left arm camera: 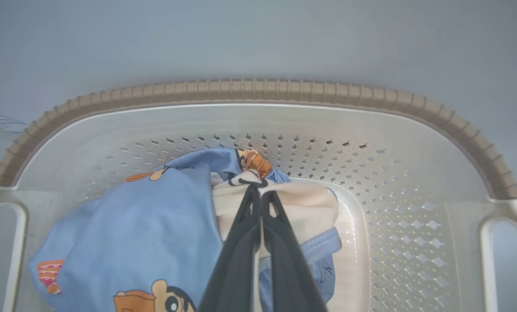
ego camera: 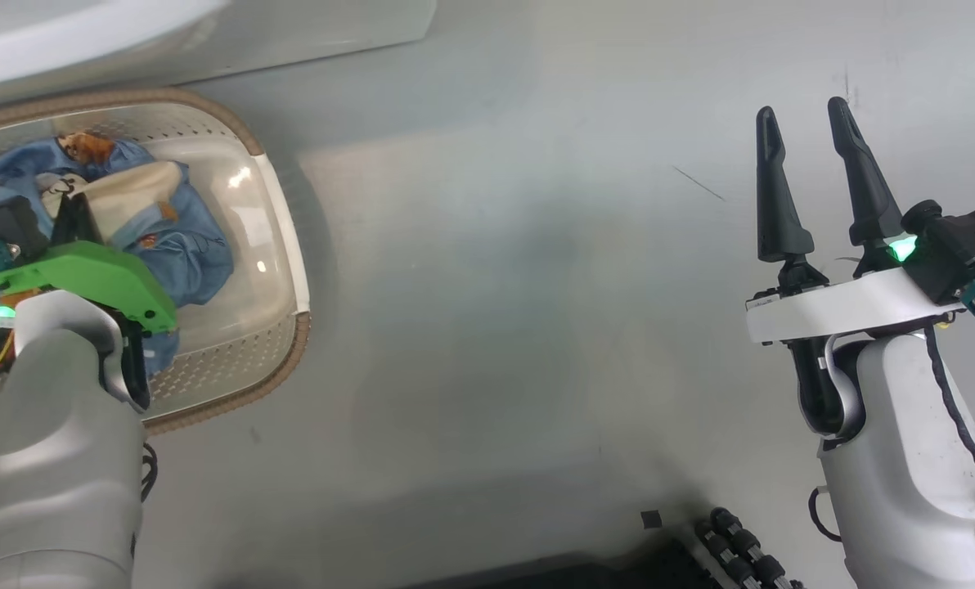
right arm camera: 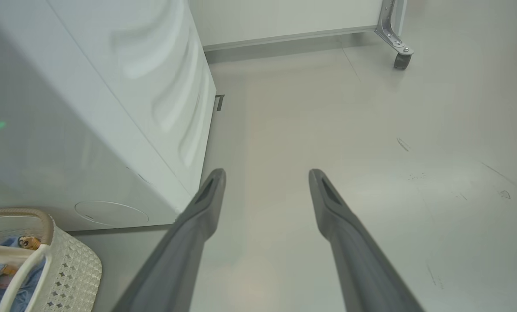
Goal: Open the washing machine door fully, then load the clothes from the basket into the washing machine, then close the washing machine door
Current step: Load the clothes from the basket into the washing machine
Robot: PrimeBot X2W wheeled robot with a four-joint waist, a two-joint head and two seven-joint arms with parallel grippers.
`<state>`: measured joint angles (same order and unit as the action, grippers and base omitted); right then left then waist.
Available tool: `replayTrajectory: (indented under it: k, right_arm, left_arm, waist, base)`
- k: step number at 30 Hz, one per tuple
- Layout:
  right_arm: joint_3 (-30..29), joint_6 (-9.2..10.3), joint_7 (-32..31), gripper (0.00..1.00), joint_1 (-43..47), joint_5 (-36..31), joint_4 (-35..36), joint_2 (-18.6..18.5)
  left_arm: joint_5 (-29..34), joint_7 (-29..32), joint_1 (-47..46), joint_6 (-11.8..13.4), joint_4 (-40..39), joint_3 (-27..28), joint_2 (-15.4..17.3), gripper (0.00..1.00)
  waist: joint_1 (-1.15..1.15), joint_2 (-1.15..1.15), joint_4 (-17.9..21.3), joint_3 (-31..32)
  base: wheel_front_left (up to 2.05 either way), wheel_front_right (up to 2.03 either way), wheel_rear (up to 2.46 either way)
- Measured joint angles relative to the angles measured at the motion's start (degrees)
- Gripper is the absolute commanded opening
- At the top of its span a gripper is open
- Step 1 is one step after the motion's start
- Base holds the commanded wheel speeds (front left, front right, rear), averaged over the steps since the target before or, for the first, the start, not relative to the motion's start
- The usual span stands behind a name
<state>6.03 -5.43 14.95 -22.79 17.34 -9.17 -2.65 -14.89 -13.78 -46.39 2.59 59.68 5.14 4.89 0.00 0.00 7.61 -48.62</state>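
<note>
The cream basket [ego camera: 289,245] with a brown rim stands on the floor at the left, close to the white washing machine [ego camera: 307,29]. Inside lie the clothes [ego camera: 189,258], light blue with cartoon prints, plus a cream piece [left arm camera: 312,208]. My left arm reaches down into the basket. In the left wrist view my left gripper [left arm camera: 260,189] is shut, its tips pinching a fold of the cream piece beside the blue cloth [left arm camera: 154,221]. My right gripper [ego camera: 802,114] stands open over bare floor at the right, holding nothing. The washing machine door is out of view.
The right wrist view looks past my open right gripper [right arm camera: 267,173] along the washing machine's side panel [right arm camera: 89,108], with the basket [right arm camera: 76,264] at the lower left. A frame leg on a caster wheel [right arm camera: 400,60] stands far off. Dark robot base parts [ego camera: 741,548] sit at the bottom.
</note>
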Motion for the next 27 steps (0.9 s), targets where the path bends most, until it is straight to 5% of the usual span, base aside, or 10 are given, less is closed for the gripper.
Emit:
replayTrajectory:
  k: [11,27]
  right_arm:
    - [-1.80,-0.54,0.00,1.00,1.56,-1.40,-1.42,-0.01]
    - [-3.36,-1.00,0.00,1.00,5.89,-2.54,-3.13,-0.02]
  left_arm:
    - [-1.30,-0.67,4.97,-3.60,-2.46,0.18,-2.04,0.00]
    - [-1.23,-0.66,13.13,-6.55,-16.78,1.96,-3.01,0.00]
  waist:
    - [0.00,0.00,-2.55,7.31]
    - [0.00,0.00,-5.97,17.88]
  base:
    - [0.00,0.00,0.00]
    - [0.00,0.00,0.00]
